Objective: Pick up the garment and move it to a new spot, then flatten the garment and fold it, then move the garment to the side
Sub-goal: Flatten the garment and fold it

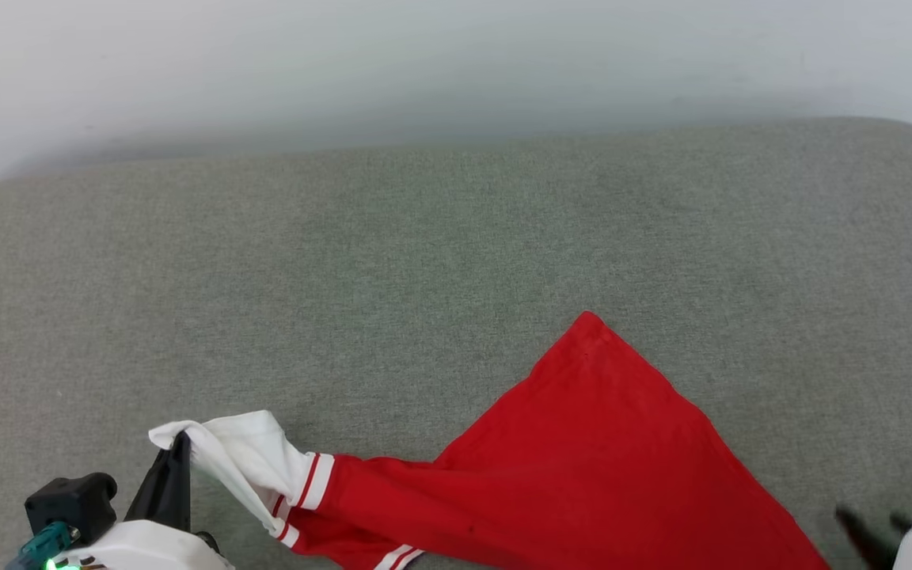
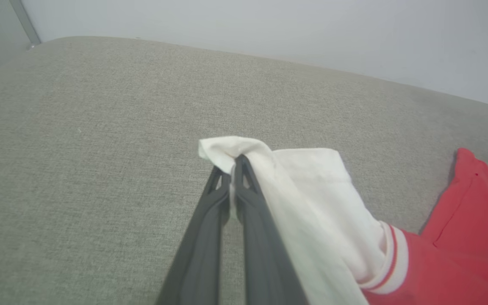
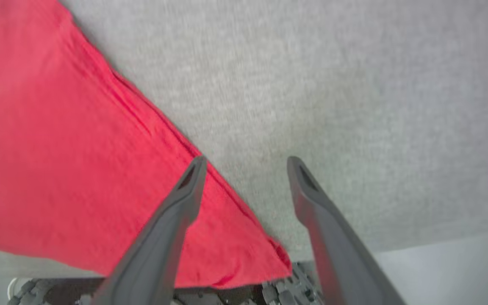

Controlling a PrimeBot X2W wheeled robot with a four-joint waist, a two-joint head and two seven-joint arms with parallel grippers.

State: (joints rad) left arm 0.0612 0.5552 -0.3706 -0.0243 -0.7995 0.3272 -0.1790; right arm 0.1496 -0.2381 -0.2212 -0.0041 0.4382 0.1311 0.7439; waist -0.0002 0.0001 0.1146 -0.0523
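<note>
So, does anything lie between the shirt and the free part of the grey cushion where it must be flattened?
Nothing visible does. The grey cushion beyond the shirt is bare. The left hand pinches the white sleeve; the right hand is open over the shirt's edge.

We count one garment (image 1: 583,459), one white sleeve (image 2: 311,190) at the left gripper (image 2: 232,163); two grippers, counting the right gripper (image 3: 247,161); one grey cushion (image 1: 424,237) beneath both.
</note>
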